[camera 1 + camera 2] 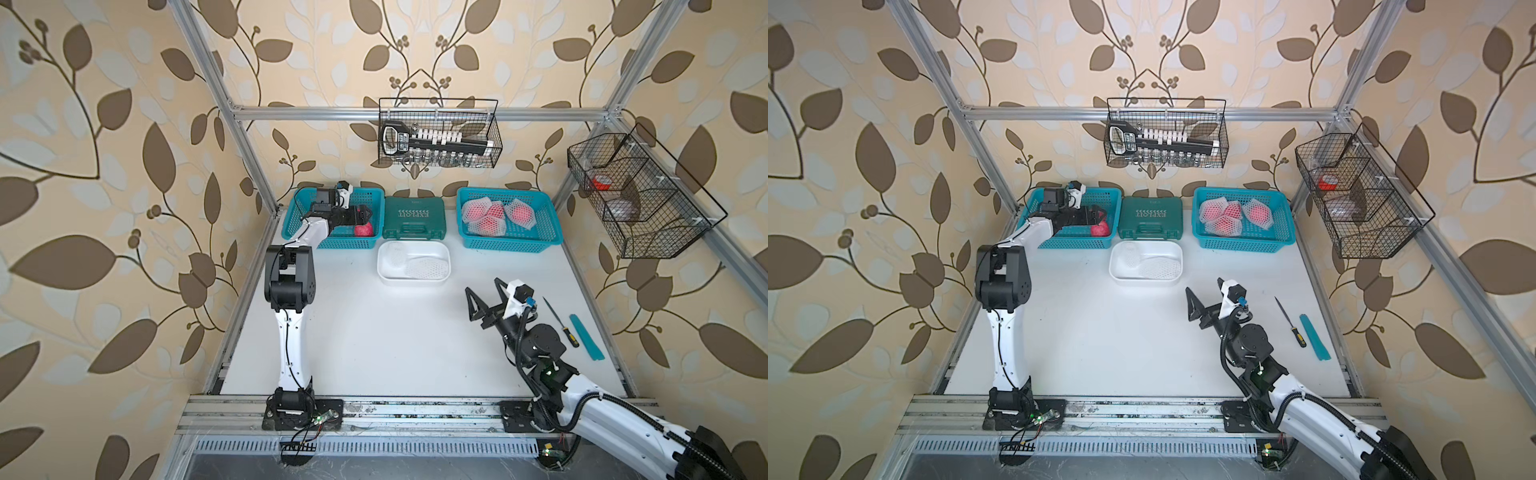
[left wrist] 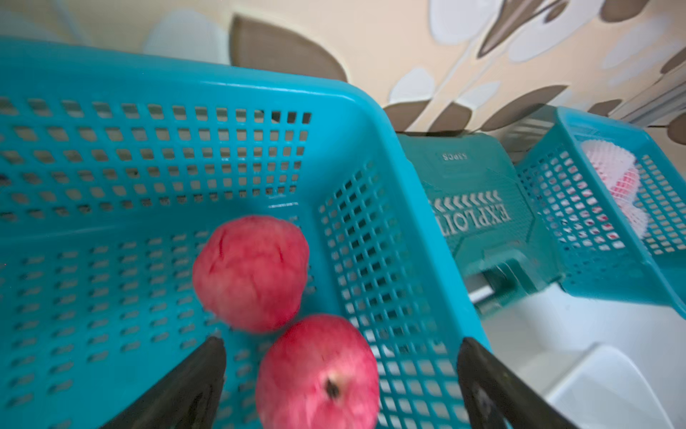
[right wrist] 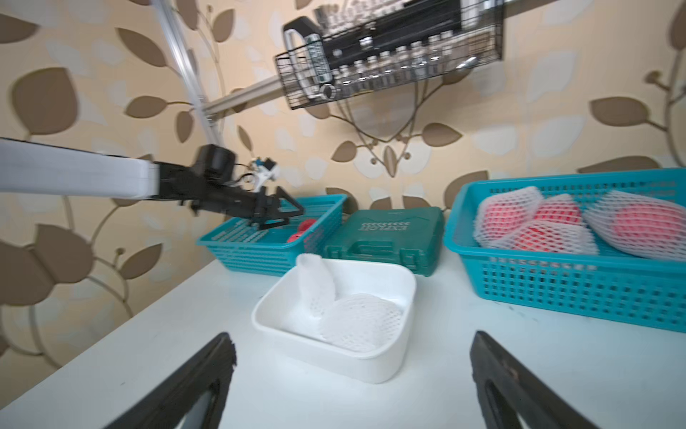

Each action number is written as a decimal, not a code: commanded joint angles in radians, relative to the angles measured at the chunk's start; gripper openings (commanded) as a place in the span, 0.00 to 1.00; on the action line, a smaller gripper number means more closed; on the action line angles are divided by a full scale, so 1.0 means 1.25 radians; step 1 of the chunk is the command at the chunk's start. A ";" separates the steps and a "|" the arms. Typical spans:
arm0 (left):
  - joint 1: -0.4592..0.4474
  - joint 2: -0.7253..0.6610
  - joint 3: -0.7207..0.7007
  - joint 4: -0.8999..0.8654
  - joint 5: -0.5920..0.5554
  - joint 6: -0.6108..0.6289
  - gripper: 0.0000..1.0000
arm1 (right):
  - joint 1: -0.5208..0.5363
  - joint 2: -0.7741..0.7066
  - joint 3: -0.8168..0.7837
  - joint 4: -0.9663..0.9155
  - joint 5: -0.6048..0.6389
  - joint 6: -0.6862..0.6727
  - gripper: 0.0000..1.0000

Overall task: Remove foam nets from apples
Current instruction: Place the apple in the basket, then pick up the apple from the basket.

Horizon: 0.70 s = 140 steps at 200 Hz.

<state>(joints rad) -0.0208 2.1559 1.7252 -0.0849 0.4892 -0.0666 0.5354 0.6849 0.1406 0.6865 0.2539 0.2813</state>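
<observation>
Left end effector (image 2: 342, 351) spread over two smooth round red-pink apples (image 2: 250, 273) in perforated teal plastic basket (image 2: 208, 78); right end effector (image 1: 482, 290) spread, empty.

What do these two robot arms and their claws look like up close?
The left arm and right arm have white shells and chunky black joints. A ribbed black hose runs along the right one. The left claw and right claw are black, each with two triangular, hollow-framed fingers. A small white camera with a blue plug sits behind each.
</observation>
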 commanded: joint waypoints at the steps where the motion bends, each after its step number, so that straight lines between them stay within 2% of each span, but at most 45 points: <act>1: -0.007 -0.220 -0.141 0.149 -0.011 -0.034 0.99 | -0.141 0.016 0.069 -0.110 -0.110 0.152 0.98; 23: -0.018 -0.385 -0.319 0.220 -0.039 -0.091 0.99 | -0.258 0.085 0.177 -0.213 -0.232 0.218 0.98; 33: -0.040 -0.457 -0.395 0.218 -0.077 -0.099 0.99 | -0.298 0.141 0.272 -0.286 -0.268 0.232 0.98; 43: -0.080 -0.532 -0.468 0.215 -0.116 -0.088 0.99 | -0.318 0.208 0.355 -0.354 -0.295 0.230 0.99; 55: -0.147 -0.630 -0.559 0.206 -0.208 -0.074 0.99 | -0.333 0.285 0.442 -0.414 -0.306 0.217 0.99; 71: -0.237 -0.707 -0.666 0.232 -0.293 -0.067 0.99 | -0.361 0.385 0.550 -0.475 -0.320 0.205 0.99; 82: -0.284 -0.735 -0.696 0.214 -0.315 -0.085 0.99 | -0.384 0.453 0.616 -0.502 -0.349 0.185 0.99; 120: -0.490 -0.787 -0.731 0.107 -0.388 -0.106 0.99 | -0.450 0.672 0.863 -0.652 -0.347 0.123 0.95; 140: -0.557 -0.791 -0.757 0.092 -0.386 -0.118 0.99 | -0.476 0.776 0.955 -0.681 -0.360 0.125 0.94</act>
<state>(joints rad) -0.6350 1.2106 0.8055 0.0677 0.0692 -0.1886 -0.0219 1.5425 1.2209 -0.0250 -0.1596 0.4667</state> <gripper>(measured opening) 0.987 0.945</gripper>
